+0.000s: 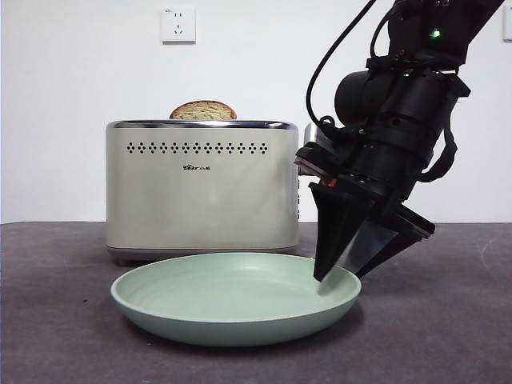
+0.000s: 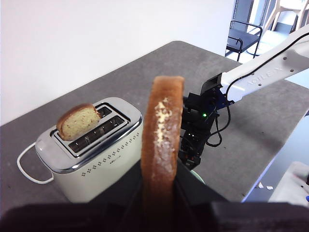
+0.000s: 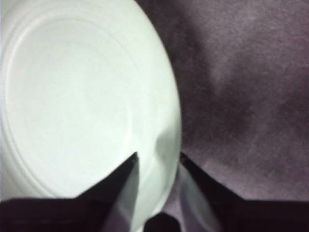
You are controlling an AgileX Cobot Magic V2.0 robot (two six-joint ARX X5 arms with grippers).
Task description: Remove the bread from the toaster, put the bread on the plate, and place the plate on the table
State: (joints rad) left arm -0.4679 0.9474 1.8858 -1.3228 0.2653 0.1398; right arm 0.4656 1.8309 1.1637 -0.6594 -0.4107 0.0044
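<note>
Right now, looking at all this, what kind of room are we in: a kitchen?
Probably a lab or office, not a kitchen: a bare dark grey table against a blank white wall, office chairs behind, and a boxy cream toaster staged alone.

Dark table [image 1: 448,336] under toaster [image 1: 202,188] and plate [image 1: 200,320]

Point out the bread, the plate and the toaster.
bread [image 2: 162,145]: left wrist view, crust edge, held in the left gripper.
plate [image 1: 232,320]: front view, near outer wall.
toaster [image 1: 200,200]: front view, cream front panel.
</note>
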